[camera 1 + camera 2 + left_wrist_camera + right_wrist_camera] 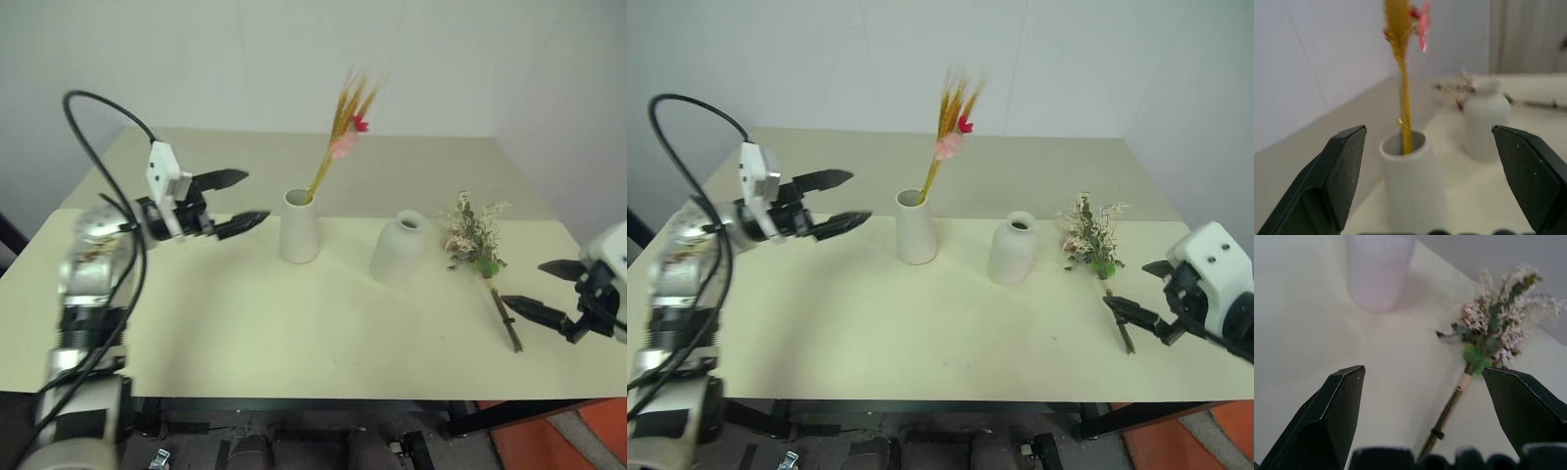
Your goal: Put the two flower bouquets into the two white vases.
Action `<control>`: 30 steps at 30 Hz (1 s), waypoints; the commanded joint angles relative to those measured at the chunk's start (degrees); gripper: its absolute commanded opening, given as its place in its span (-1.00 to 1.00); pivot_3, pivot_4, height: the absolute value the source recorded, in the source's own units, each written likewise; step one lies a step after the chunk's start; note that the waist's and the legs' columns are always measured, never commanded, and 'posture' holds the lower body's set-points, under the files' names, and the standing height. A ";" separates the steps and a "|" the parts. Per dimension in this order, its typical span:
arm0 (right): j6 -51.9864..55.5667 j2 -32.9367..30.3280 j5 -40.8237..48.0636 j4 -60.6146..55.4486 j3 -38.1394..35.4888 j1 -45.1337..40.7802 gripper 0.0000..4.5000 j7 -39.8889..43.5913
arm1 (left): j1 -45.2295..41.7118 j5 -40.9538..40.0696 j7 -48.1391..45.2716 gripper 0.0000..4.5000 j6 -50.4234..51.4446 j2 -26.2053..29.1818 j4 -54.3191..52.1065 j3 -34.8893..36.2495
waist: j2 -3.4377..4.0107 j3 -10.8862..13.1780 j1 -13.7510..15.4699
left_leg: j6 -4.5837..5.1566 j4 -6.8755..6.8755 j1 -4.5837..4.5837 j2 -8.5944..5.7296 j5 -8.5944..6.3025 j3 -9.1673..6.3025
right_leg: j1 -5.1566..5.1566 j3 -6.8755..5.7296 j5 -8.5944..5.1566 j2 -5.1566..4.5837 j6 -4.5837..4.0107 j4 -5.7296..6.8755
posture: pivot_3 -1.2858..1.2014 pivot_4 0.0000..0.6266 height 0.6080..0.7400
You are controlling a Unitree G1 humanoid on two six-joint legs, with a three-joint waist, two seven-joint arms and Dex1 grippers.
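So the cream table (294,333) takes up most of the scene, with everything lined up across its middle. Biggest thing on it is the slim yellow bunch (345,127) with the little red-pink blossoms, already standing in the tall cone vase (299,227) and leaning a bit toward the right. Right of that, with a gap between them, sits the squat rounded vase (400,247), nothing in it. Further right again, the bushy cream and green spray (475,235) is lying flat on the table, brown stem pointing back toward the robot's edge of the table.

The left gripper (238,201) hangs above the table to the left of the cone vase, near it but not touching, fingers spread wide with nothing between them. From its wrist cam the cone vase and its yellow stems sit right between the two fingers (1334,181), further out.

The right gripper (549,289) is at the right edge of the table, also wide open and holding nothing. It's just beside the stem end of the spray, to its right, not touching it. In its wrist cam the stem (1449,409) runs up between the open fingers, with the bushy head beyond.
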 commanded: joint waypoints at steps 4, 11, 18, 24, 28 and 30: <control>9.65 -0.40 -4.78 18.42 21.27 -21.86 1.00 -5.64 | 1.82 -3.47 -8.34 0.98 6.68 9.91 -9.87 -1.63 | 0.01 0.00 0.13 | 0.00 -0.08 0.03 0.01 0.00 0.06 | -0.04 0.01 -0.07 -0.03 -0.11 -0.01 | 0.03 -0.52 1.00; 6.74 7.28 -14.78 42.81 37.52 -41.43 1.00 -5.46 | 3.40 -2.81 -9.22 0.98 7.89 13.11 -13.96 -3.12 | 0.02 0.01 -0.07 | 0.03 -0.16 -0.29 0.02 0.00 0.06 | -0.35 0.00 0.02 0.03 0.07 0.00 | 0.03 -0.52 1.00; 2.61 11.20 -21.07 57.01 42.03 -48.68 1.00 -3.49 | 6.67 -3.34 -8.61 0.98 7.81 14.49 -16.12 -1.73 | 0.05 0.03 0.02 | 0.06 -0.25 -0.35 0.03 -0.02 0.06 | -0.46 -0.01 0.09 0.05 0.12 0.03 | 0.03 -0.52 1.00; 1.78 12.94 -22.83 61.99 42.39 -51.70 0.27 -0.30 | 8.30 -3.84 -7.31 1.00 7.42 14.34 -16.80 -0.28 | 0.05 0.03 -0.11 | 0.06 -0.23 -0.30 0.03 -0.01 0.06 | -0.45 0.00 0.07 0.07 0.18 0.13 | 0.03 -0.52 1.00; 0.39 14.23 -24.57 65.64 43.03 -53.28 -0.41 0.81 | 8.90 -4.04 -7.02 1.00 7.20 14.31 -17.23 0.14 | 0.05 0.03 -0.18 | 0.07 -0.22 -0.25 0.07 -0.01 0.05 | -0.45 0.01 0.04 0.12 0.22 0.17 | 0.03 -0.52 1.00; -0.68 14.73 -25.72 67.46 43.21 -53.86 -0.75 0.62 | 9.22 -3.96 -6.59 1.00 7.26 14.23 -17.42 0.46 | 0.06 0.03 -0.20 | 0.07 -0.22 -0.25 0.07 -0.01 0.05 | -0.45 0.01 0.05 0.12 0.22 0.18 | 0.03 -0.52 1.00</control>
